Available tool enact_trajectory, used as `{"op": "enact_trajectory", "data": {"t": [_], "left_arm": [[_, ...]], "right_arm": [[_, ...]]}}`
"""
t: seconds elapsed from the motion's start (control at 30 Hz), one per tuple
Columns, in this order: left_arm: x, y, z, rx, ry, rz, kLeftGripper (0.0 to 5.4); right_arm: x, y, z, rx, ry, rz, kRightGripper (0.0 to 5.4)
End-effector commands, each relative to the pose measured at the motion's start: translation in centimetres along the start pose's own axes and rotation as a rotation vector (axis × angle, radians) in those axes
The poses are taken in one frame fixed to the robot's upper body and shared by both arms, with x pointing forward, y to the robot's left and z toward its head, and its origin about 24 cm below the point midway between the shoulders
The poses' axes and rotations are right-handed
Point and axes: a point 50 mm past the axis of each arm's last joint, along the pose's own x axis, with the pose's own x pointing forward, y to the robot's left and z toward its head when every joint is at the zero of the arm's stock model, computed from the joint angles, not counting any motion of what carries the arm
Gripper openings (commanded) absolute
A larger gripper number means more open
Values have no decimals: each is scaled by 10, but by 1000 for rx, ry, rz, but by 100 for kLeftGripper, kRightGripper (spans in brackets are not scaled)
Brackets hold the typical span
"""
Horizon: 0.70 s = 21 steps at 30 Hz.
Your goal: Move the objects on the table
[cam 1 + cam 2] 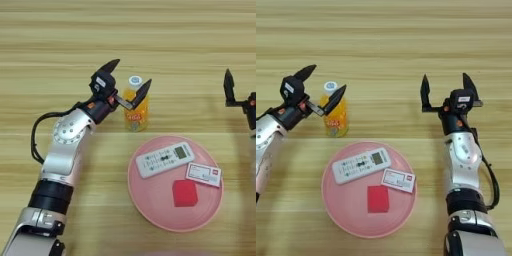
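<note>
A small orange-juice bottle [136,109] with a white cap stands upright on the wooden table [150,35], just beyond the pink plate's far-left rim. My left gripper [127,80] is open, one black finger on each side of the bottle's cap; I cannot tell whether they touch it. The white remote control [165,159] and the red square block [185,193] lie on the pink plate [150,200]. My right gripper [447,90] hovers open and holds nothing, right of the plate and apart from everything.
A small white card with a red patch [203,174] lies on the plate beside the remote. Bare wood stretches across the far part of the table.
</note>
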Motion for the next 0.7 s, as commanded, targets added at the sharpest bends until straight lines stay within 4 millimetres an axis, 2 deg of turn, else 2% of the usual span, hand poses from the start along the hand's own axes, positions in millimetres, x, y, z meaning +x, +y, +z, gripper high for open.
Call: {"op": "enact_trajectory", "data": {"t": [0.03,0.23,0.4,0.7], "left_arm": [[-2,-1,19,-14,-96,12,539],[-6,12,40,7,-215,133,539],[-18,29,42,99,-252,292,539],[-49,57,10,158,-146,600,539]], "right_arm": [[-1,-1,2,-4,-8,-2,540],[0,-2,1,-4,-5,-3,540],[0,-3,2,-5,-6,-2,540],[-1,-7,2,-11,-5,0,540]]}}
